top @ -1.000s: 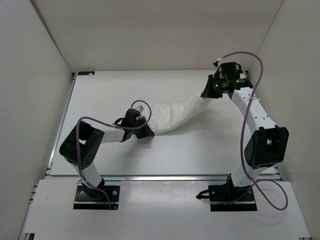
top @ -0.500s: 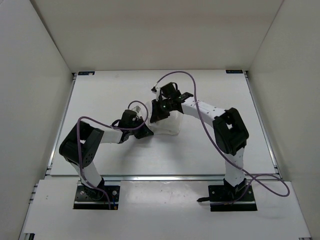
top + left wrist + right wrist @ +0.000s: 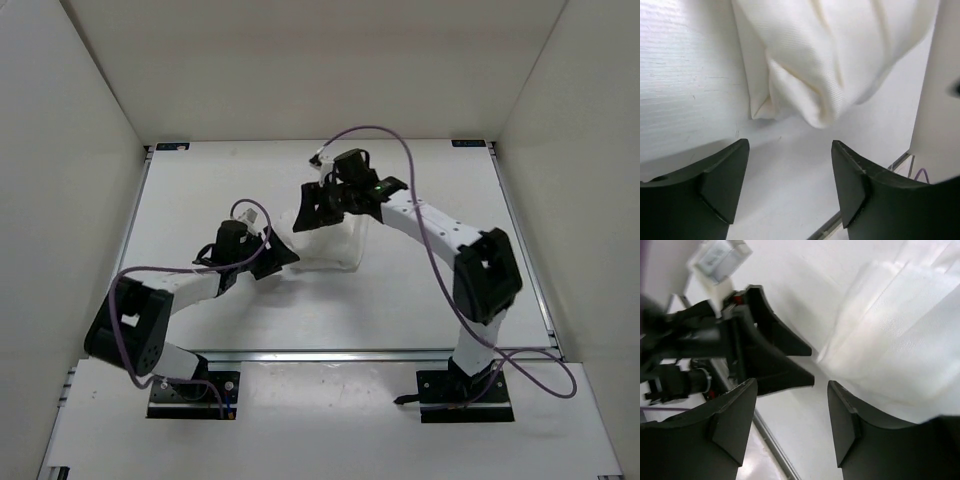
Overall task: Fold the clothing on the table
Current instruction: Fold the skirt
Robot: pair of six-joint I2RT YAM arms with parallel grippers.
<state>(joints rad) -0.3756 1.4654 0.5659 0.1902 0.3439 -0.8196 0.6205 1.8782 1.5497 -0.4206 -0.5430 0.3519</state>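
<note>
— White matte table (image 3: 200, 200) is seen bearing the soft white textured clothing (image 3: 340, 250) near its middle; is a fold judged done?
— One fold is judged made; the black left gripper (image 3: 788, 150) and right gripper (image 3: 792, 385) are held apart, empty, and further folding is likely needed

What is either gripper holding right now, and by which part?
Nothing. The left gripper and the right gripper are both open, and no part of the clothing is between their fingers.

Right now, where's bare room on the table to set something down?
Bare table: the far-left corner, along the right rail, and the near strip between the arm bases. Crowded at centre: the clothing, with left gripper and right gripper open at it.
</note>
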